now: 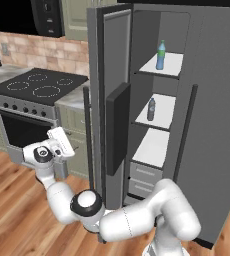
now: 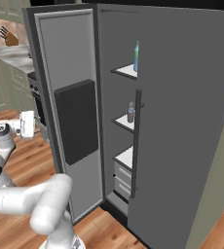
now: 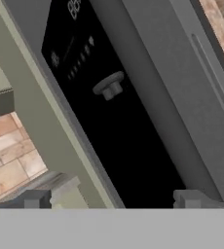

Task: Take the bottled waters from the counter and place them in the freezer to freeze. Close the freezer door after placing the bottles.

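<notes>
Both bottled waters stand inside the open freezer (image 1: pixel 154 145): the blue one (image 1: pixel 160 55) (image 2: pixel 136 57) on the top white shelf, the grey one (image 1: pixel 151 109) (image 2: pixel 130 112) on the shelf below. The freezer door (image 1: pixel 114 60) (image 2: pixel 67 53) is swung wide open. My gripper (image 1: pixel 62 141) (image 2: pixel 28 124) (image 3: pixel 113 198) hangs left of the door, on its outer side near the long dark handle (image 1: pixel 88 135). In the hand view it faces the door's black dispenser panel (image 3: pixel 123 146). It is open, with nothing between its fingertips (image 3: pixel 36 198).
A black stovetop and oven (image 1: pixel 37 87) stand left of the fridge, with a strip of counter (image 1: pixel 74 100) between them. The plain grey fridge door (image 2: pixel 182 107) stays shut at the right. A knife block (image 2: pixel 9 36) sits on the far counter. Wood floor (image 1: pixel 12 210) lies around my base.
</notes>
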